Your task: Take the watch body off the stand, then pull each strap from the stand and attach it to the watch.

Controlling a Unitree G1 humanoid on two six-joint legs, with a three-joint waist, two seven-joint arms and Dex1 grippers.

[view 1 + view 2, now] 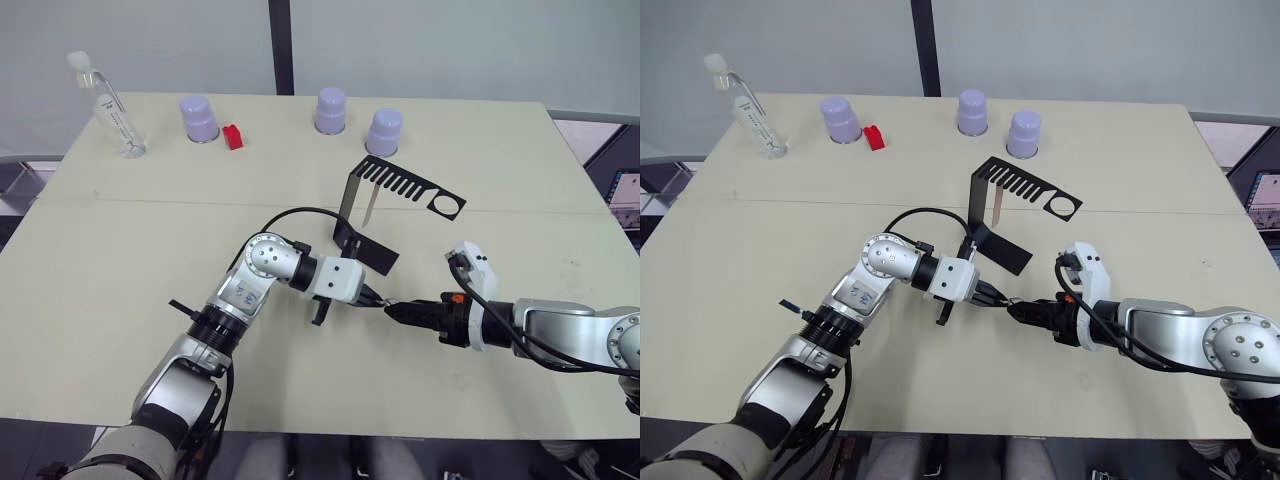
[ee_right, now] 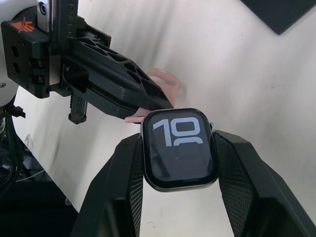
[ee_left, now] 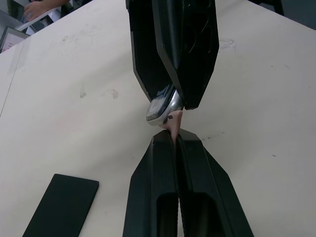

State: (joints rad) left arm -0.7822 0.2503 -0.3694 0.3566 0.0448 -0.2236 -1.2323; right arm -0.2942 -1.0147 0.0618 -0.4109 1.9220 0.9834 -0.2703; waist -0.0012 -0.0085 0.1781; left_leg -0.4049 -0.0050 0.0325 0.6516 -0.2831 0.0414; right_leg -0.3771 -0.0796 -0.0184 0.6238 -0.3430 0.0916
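While the stand (image 1: 385, 205) sits just right of centre on the bench (image 1: 120, 250), the watch body (image 2: 180, 149) is already off it, so the first step of the task looks done. It sits between the fingers of the right hand (image 1: 398, 311), which are closed against its two sides; the right wrist view shows the screen facing the camera with pale digits lit. That hand is low over the bench, below the stand and a little right of centre in the head view.

Meeting it tip to tip is the left hand (image 1: 371, 298), its fingers pressed together on the end of one pink-tan strap (image 3: 174, 125). In the left wrist view the strap end touches the metal edge of the case, right at the slot (whether it has seated there I cannot tell). My reading is that the first strap is being joined to the watch now.

A second strap (image 1: 996, 207) hangs from the comb-slotted top plate of the stand, upright and untouched. So roughly half remains: finish this joint, then pull that strap and fit it to the other side.

Along the upper edge of the bench stand three lilac cups (image 1: 198, 118), a small red object (image 1: 233, 137) and a clear bottle (image 1: 112, 112), all well apart from the work.
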